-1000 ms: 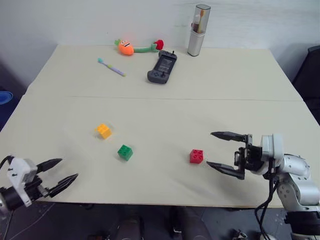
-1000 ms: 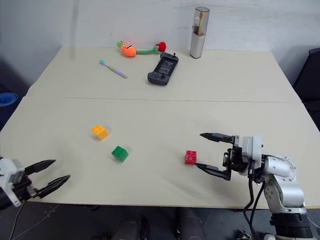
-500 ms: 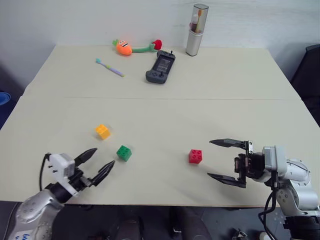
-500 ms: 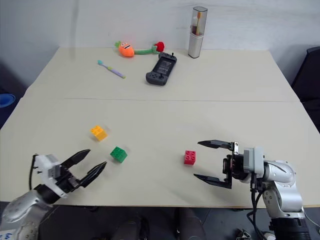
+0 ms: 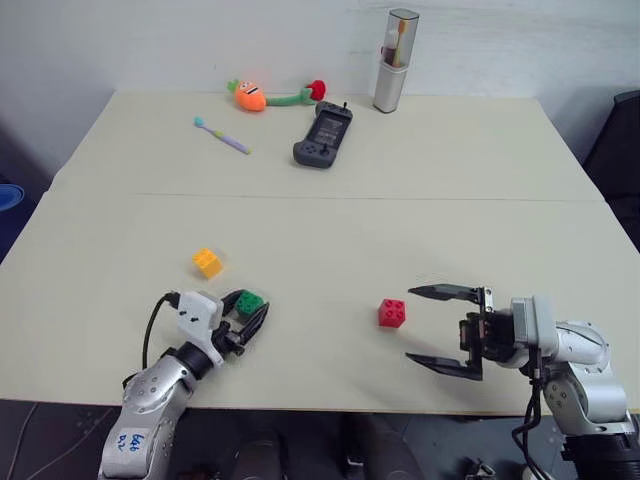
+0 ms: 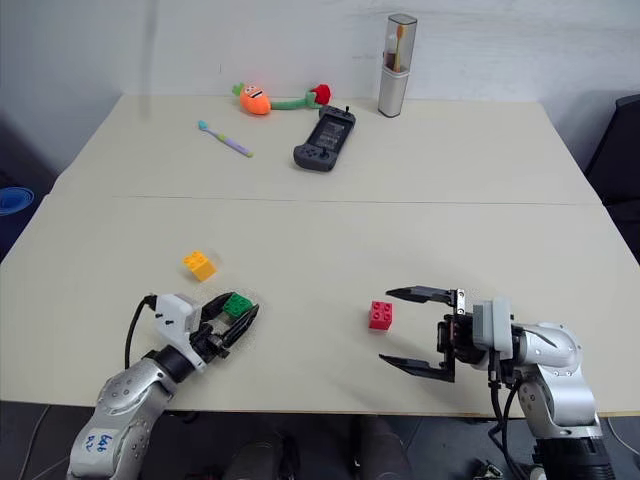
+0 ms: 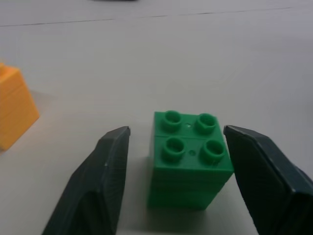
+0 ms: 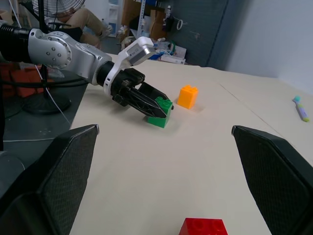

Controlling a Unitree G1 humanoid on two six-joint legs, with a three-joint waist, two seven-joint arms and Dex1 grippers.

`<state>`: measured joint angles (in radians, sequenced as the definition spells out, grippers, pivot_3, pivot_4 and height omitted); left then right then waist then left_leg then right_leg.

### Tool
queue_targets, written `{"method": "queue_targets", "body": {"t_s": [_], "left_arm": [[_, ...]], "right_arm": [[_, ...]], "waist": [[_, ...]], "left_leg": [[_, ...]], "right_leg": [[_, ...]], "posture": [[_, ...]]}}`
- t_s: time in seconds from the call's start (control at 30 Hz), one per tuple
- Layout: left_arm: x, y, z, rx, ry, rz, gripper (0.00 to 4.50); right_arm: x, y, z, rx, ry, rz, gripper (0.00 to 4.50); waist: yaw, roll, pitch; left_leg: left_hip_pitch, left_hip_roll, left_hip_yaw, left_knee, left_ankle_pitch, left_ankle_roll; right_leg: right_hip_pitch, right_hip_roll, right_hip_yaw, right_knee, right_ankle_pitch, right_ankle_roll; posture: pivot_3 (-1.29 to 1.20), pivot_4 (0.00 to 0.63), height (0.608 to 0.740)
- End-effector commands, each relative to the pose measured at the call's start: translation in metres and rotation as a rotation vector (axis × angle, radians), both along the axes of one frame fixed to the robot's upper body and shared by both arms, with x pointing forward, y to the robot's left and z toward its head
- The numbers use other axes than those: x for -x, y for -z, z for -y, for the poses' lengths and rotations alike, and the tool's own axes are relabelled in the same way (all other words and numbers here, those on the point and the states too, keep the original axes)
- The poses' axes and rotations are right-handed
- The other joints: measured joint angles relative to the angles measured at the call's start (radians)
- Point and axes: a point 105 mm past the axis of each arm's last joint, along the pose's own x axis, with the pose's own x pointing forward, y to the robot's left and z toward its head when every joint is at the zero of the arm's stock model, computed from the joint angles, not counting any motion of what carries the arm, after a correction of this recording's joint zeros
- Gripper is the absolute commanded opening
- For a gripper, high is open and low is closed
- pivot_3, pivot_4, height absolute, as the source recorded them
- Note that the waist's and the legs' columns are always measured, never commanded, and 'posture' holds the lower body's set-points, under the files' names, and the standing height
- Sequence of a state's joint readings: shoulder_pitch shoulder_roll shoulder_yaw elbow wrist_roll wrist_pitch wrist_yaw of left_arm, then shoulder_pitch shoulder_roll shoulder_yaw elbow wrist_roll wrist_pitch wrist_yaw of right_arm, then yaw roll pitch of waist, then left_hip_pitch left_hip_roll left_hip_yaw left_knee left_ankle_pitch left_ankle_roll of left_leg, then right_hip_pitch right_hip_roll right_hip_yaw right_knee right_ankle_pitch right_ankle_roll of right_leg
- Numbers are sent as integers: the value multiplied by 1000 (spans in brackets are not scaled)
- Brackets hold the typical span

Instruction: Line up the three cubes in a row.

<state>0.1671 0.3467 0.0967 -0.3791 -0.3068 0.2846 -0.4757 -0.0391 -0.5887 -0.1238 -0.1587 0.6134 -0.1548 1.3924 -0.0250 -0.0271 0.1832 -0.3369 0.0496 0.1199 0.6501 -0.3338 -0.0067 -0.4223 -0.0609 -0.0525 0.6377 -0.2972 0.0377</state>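
Reaching low over the beige counter (image 5: pixel 420 170), the left gripper (image 5: pixel 247 319) has its two black fingers on either side of the green cube (image 5: pixel 250 302) in the lower left of the frame. In the left wrist view the fingers (image 7: pixel 105 181) stand just beside the cube's side faces, with a thin gap on each side, so the jaws are nearly together around it but I cannot tell if they press it. The orange-yellow cube (image 5: pixel 207 262) sits near, a little up and to the left. The red cube (image 5: pixel 392 313) lies well apart, lower middle of the frame. Just to its right the right gripper (image 5: pixel 447 328) hangs with its jaws wide apart, holding nothing. In the upper part lie a black game controller (image 5: pixel 323 134), a toothbrush (image 5: pixel 222 134), a carrot plush toy (image 5: pixel 262 95) and a toothbrush case (image 5: pixel 394 61).
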Motion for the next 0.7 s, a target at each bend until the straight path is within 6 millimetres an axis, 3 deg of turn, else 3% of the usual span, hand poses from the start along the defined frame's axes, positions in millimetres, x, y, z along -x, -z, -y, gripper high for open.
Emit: {"method": "queue_targets", "body": {"t_s": [0.03, 0.07, 0.17, 0.3, 0.43, 0.6, 0.7], "left_arm": [[5, -10, -5, -123, 165, 34, 1708], [3, -14, -8, -121, 203, 28, 1505], [-5, -31, -5, -106, 351, 38, 1508], [-5, -49, 34, -103, 714, 47, 1508], [-15, -38, 59, -254, 915, 44, 1508], [-33, -24, 98, -311, 1021, 59, 1508], [-37, -8, 110, -314, 996, 2, 1508]], "right_arm": [[5, -9, 5, 14, 31, 50, 4500], [6, -9, 7, 17, 39, 49, 4500], [9, -9, 13, 30, 69, 50, 4500], [11, -9, 22, 49, 121, 59, 4500], [16, -10, 23, 54, 150, 68, 4500], [29, -10, 30, 80, 191, 57, 4500], [34, -10, 34, 96, 216, 48, 4500]], "waist": [[0, 0, 0], [0, 0, 0], [1, 1, 0], [22, 1, 0], [25, 1, 0], [27, 1, 0], [22, 1, 0]], "left_leg": [[0, 0, 0, 0, 0, 0], [0, 0, 0, 0, 0, 0], [0, 0, 0, 1, 0, 0], [-1, -1, 0, 2, 0, 0], [-1, -1, 1, 2, 3, -5], [-1, -1, 1, 3, 3, -5], [-2, -2, 1, 5, 3, -4]], "right_leg": [[0, 0, 0, 0, 0, 0], [0, 0, 0, 1, 0, -1], [0, 0, 0, 1, -1, -1], [0, -1, -1, 1, 0, -1], [1, 0, -1, 0, 0, 0], [1, 1, -1, 0, 0, 0], [1, 1, 0, 0, 1, 1]], "posture": [[0, 150, 740], [0, 150, 740], [0, 150, 740], [0, 150, 740], [0, 150, 740], [0, 150, 740], [0, 150, 740]]}}
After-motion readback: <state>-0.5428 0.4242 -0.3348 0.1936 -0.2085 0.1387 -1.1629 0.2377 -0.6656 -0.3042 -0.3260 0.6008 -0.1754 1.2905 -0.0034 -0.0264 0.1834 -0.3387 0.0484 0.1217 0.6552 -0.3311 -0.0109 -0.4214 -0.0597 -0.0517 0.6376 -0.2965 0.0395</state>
